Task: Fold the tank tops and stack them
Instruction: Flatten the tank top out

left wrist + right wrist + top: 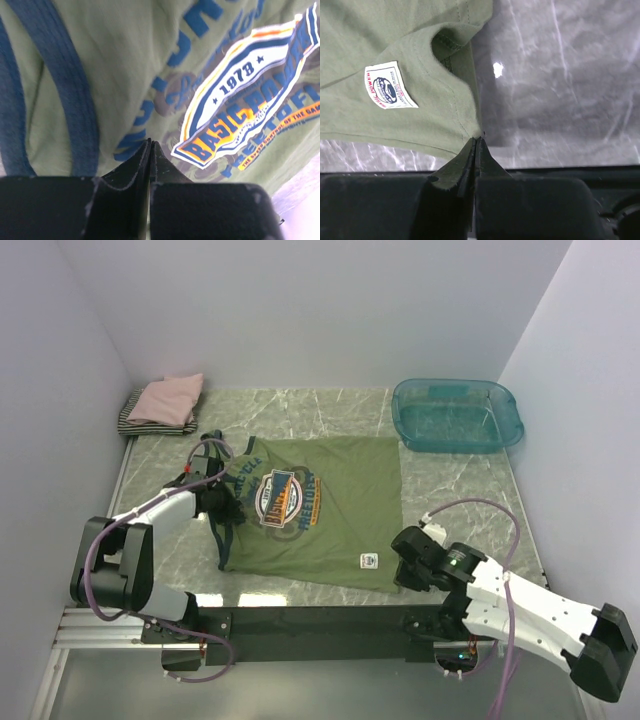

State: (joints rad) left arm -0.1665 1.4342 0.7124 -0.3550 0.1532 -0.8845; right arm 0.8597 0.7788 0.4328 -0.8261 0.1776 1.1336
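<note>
The olive-green tank top (pixel 335 525) lies spread flat on the marble table, its round blue-orange print (pixel 287 498) toward the left. My left gripper (pixel 222 505) is down on the shirt's left side by the navy trim (pixel 75 100). Its jaws are pressed together at the cloth (pixel 151 142) just beside the print (pixel 250 115). My right gripper (pixel 405 565) is at the near right hem corner, and the fabric (pixel 420 55) draws to a point between its shut fingertips (pixel 477 138). A white label (pixel 389 86) sits near that corner. Folded pink and striped tank tops (pixel 165 402) are stacked at the back left.
A see-through teal tub (pixel 457 415) stands at the back right. White walls close in the table on the left, back and right. The dark mounting rail (pixel 320 620) runs along the near edge under the shirt's hem.
</note>
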